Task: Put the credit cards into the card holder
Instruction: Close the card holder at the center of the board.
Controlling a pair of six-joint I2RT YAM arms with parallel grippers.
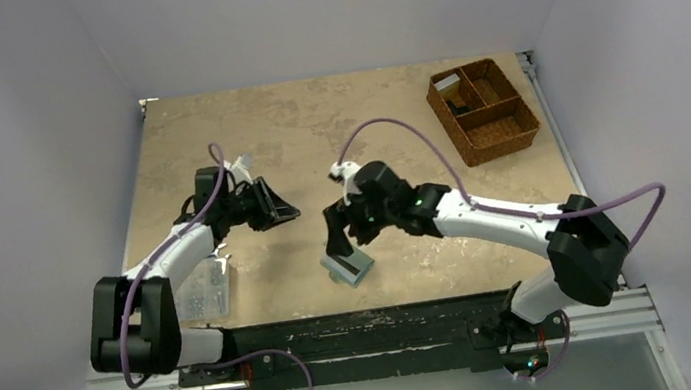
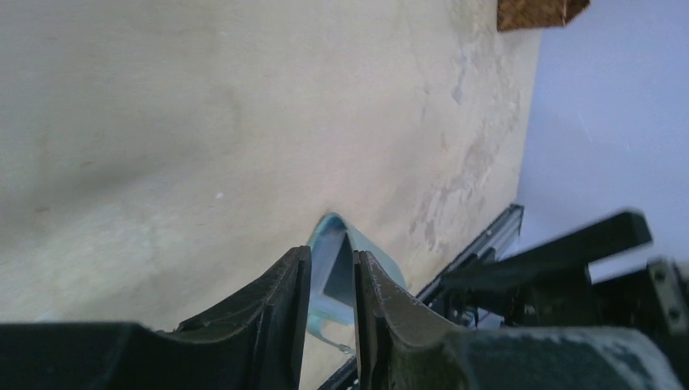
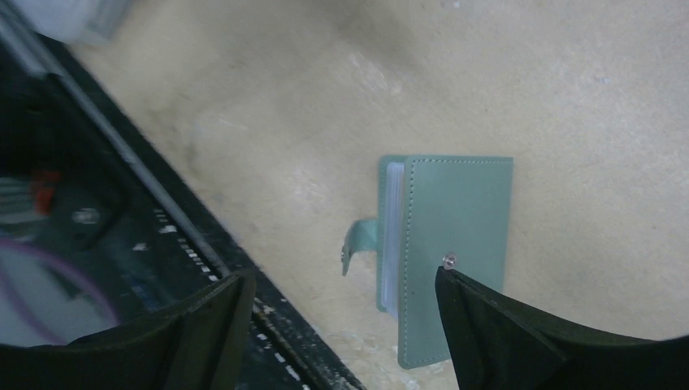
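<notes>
Right gripper (image 3: 343,275), jaws spread wide, over the card holder (image 3: 459,236) lying flat on the table (image 3: 569,97); left gripper (image 2: 331,256) narrowly parted, grasp indeterminable.

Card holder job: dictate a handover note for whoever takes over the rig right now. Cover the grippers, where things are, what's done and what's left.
The left gripper has its jaws narrowly apart with nothing seen in them, and it is aimed toward the card holder.
The right gripper is open and empty, above the card holder.
The holder lies folded on the table near the front edge, strap unsnapped.
No loose credit cards are in view, and I cannot tell whether any are inside.
Left to do: confirm the cards are in.
</notes>
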